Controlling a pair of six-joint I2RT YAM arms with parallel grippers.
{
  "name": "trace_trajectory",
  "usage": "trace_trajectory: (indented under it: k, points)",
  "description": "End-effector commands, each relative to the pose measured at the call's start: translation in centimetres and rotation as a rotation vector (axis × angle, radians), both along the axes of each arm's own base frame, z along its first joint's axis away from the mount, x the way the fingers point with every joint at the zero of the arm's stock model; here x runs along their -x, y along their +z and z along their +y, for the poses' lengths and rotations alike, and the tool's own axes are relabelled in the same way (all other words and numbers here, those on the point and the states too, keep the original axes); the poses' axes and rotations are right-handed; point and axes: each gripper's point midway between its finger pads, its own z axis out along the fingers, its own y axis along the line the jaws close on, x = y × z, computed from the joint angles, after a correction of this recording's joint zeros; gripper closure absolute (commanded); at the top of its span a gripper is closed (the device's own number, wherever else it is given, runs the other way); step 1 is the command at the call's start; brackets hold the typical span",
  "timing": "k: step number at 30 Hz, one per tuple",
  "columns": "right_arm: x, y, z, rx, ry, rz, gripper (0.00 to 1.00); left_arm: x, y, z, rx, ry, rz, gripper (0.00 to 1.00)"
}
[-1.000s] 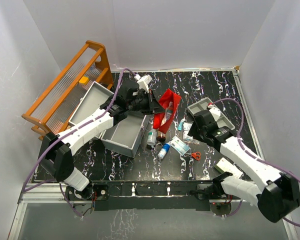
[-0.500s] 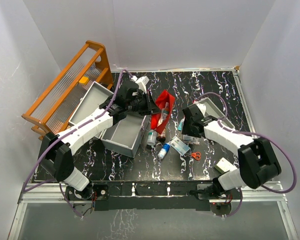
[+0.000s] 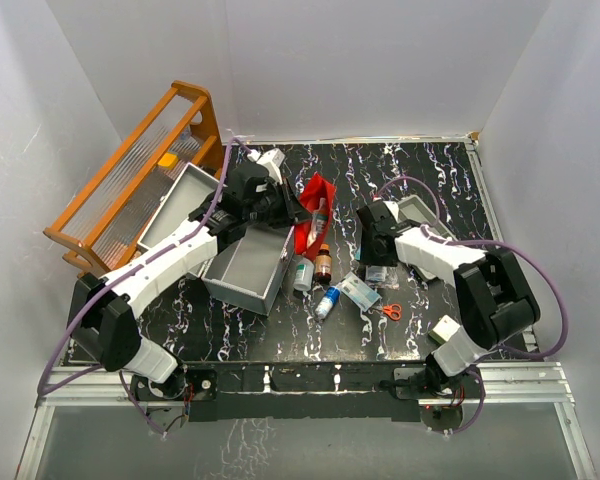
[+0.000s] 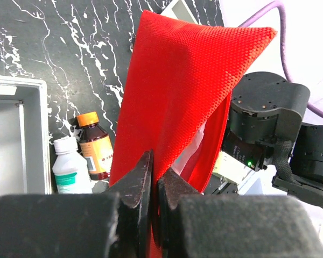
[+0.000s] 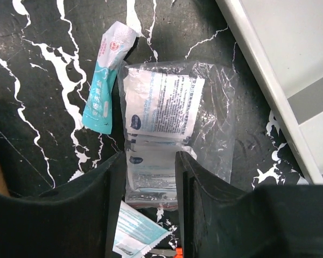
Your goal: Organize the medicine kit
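Carried toward 9 o'clock since a second ago, the red pouch (image 3: 313, 205) is pinched in the closed left gripper (image 4: 155, 174). The right gripper (image 5: 149, 183) is held half-wide over one clear packet (image 5: 177, 118), with nothing gripped. Three bottles are counted: a white bottle (image 3: 302, 272), a brown bottle (image 3: 323, 263) and a blue-capped bottle (image 3: 327, 300). One pair of scissors (image 3: 391, 311) and one teal sachet (image 5: 105, 80) are seen. The medicine kit (image 3: 242, 268), at 9 o'clock on the table (image 3: 430, 170), is a light-grey rectangular box with its lid (image 3: 180, 205) opened toward 10 o'clock.
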Motion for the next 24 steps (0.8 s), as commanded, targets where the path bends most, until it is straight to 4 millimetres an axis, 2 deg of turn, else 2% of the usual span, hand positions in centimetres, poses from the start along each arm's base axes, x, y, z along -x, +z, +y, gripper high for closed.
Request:
trace_trajectory:
  k: [1, 6, 11, 14, 24]
  points:
    - [-2.2, 1.1, 0.5, 0.003, 0.023, -0.039, 0.62, -0.2, 2.3, 0.9, 0.029, 0.032, -0.056, 1.00]
    - [-2.2, 0.0, 0.4, 0.018, 0.027, -0.002, 0.70, -0.2, 2.4, 0.9, 0.036, 0.028, -0.055, 1.00]
    - [-2.0, -0.5, 0.2, 0.029, 0.020, 0.022, 0.87, -0.2, 2.4, 0.9, 0.036, 0.023, -0.052, 1.00]
    - [-2.1, -0.3, 0.2, 0.024, 0.014, 0.015, 0.93, -0.2, 2.4, 0.9, 0.037, 0.020, -0.054, 1.00]
    - [-2.8, 1.5, 0.7, -0.012, 0.002, -0.037, 1.00, 0.0, 2.7, 1.2, 0.037, 0.017, -0.062, 1.00]
